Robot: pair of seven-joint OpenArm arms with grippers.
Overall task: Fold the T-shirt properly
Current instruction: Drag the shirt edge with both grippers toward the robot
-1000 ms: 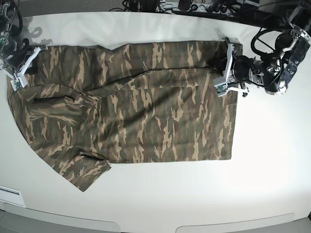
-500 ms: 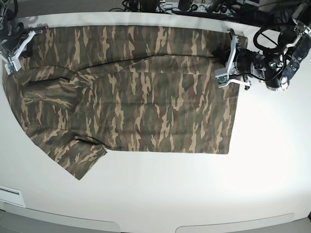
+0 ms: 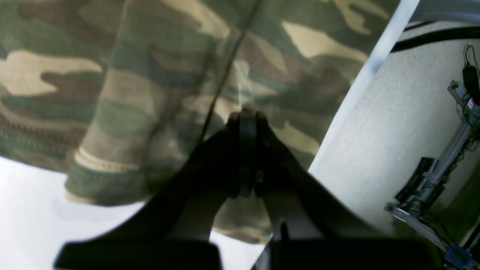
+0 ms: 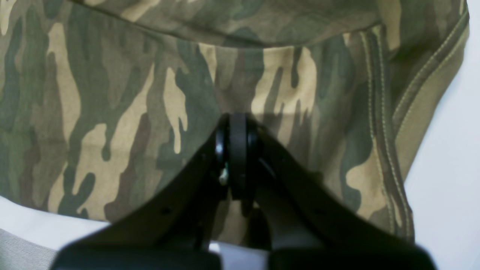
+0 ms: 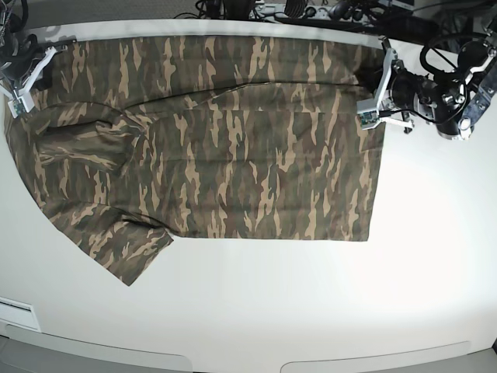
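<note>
The white table carries the T-shirt, whose far edge is held up off the table by both grippers. One sleeve points toward the near left side.

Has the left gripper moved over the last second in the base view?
Yes. The left gripper, jaws shut on the camouflage cloth T-shirt, has moved towards the white table's far edge and outwards to the view's right, drawing the hem with it.

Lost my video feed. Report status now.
Left end effector and right end effector both shut on T-shirt. Shirt held up at its far edge, not folded. Nothing in the way.
</note>
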